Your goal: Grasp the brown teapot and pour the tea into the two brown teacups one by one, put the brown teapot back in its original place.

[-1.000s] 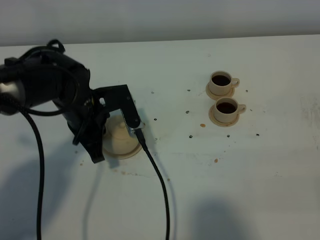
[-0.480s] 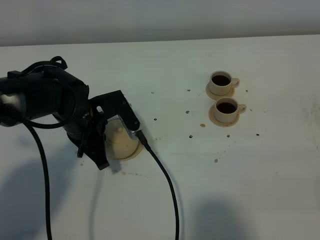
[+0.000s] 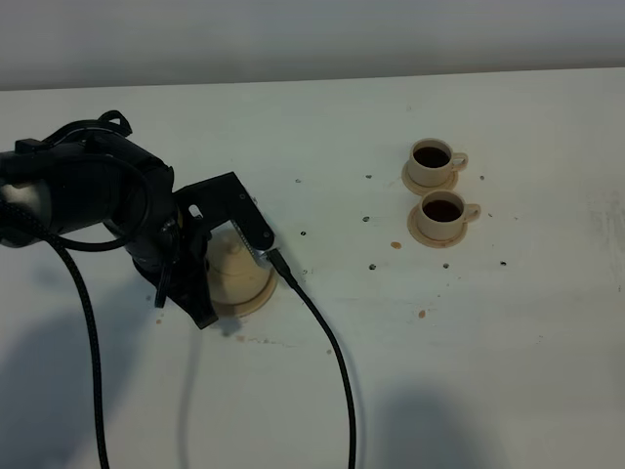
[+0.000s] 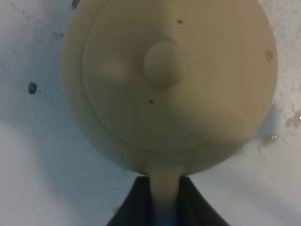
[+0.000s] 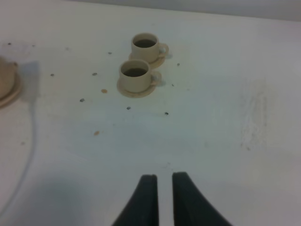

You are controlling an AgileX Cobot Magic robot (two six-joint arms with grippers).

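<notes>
One teapot handle [image 4: 164, 188] (beige) sits pinched inside left claw [image 4: 160, 207].

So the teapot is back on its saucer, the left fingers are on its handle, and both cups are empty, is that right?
Not quite. Both cups hold dark tea, as the exterior high view shows. The rest stands: the teapot sits on its saucer with the left fingers on its handle.

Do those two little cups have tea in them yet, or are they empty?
Filled. Both teacups show dark liquid inside, each sitting upright on its saucer.
</notes>
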